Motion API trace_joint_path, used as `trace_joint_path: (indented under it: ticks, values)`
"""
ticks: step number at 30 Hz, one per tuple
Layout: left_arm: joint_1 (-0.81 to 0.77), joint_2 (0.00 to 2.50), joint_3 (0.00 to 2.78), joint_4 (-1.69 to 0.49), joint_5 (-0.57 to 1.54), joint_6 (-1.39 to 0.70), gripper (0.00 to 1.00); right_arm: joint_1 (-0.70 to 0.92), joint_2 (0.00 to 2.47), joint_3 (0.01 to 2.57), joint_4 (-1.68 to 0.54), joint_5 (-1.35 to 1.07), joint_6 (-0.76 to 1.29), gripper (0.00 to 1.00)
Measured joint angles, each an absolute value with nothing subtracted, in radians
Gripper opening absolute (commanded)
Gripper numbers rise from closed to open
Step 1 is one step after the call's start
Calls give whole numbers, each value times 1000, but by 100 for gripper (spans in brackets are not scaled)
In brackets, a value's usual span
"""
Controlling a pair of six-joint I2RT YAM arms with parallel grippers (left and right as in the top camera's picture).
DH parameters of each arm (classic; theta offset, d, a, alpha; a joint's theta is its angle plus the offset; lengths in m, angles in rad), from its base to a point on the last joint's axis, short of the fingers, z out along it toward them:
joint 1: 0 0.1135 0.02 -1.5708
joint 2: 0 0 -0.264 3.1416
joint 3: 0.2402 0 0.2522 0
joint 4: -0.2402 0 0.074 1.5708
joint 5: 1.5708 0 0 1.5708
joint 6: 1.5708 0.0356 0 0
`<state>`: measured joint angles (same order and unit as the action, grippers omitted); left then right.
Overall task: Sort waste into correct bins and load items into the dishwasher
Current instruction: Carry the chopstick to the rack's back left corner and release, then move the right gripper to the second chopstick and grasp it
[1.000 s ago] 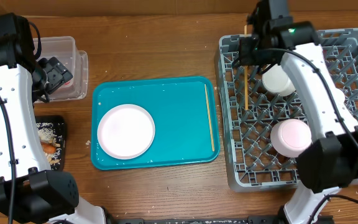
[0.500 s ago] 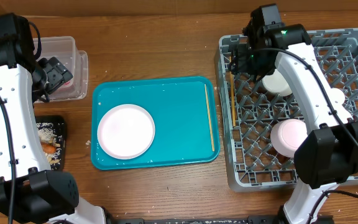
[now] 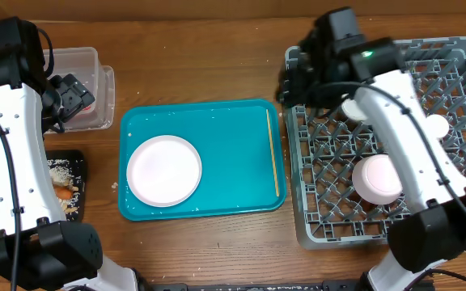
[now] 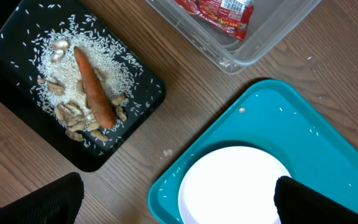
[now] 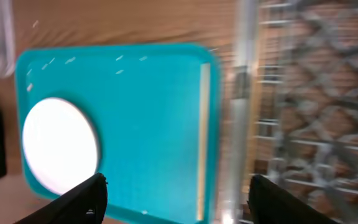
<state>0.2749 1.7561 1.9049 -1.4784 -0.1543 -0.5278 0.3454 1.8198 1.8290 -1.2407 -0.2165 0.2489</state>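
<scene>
Right gripper [image 5: 176,198] hung at the left wall of the grey plastic dish rack [image 3: 334,166], jaws well apart, nothing between them; its wrist view was motion-blurred. Left gripper [image 4: 176,198] was spread wide and empty above the gap between the clear tub and the black tray. On the glossy teal tray lay a round, smooth white plate [image 3: 164,170] toward the left and one thin wooden chopstick [image 3: 275,158] along the right rim. The rack, a lattice of upright pegs, held a domed white bowl [image 3: 377,178] and a small white cup [image 3: 353,107]. The flat matte black tray [image 4: 143,99] carried scattered pale rice grains [image 4: 107,68], beige food scraps [image 4: 73,118] and a tapered orange carrot stick [image 4: 94,87]. A shiny red wrapper [image 4: 219,11] lay inside the clear tub [image 4: 253,43]. The wooden table [image 4: 185,106] showed grain.
</scene>
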Motion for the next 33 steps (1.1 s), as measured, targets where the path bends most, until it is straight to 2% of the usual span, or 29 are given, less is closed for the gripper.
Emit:
trace_joint_path:
  ticks: [3,10,16,33]
  values:
    - [275,1756,1905,-1478,-154,-528,100,445,1819,1800,-1184,-146,305,88]
    - [275,1756,1905,-1478,-155,-528,100,606,1820,1589,-952,30,403,86]
    - [275,1756,1905,-1478,-154,-528,100,599,1835,1448,-807,94,428,86]
    - [275,1756,1905,-1478,-154,-528,100,584,2051,1432,-753,100,440,86]
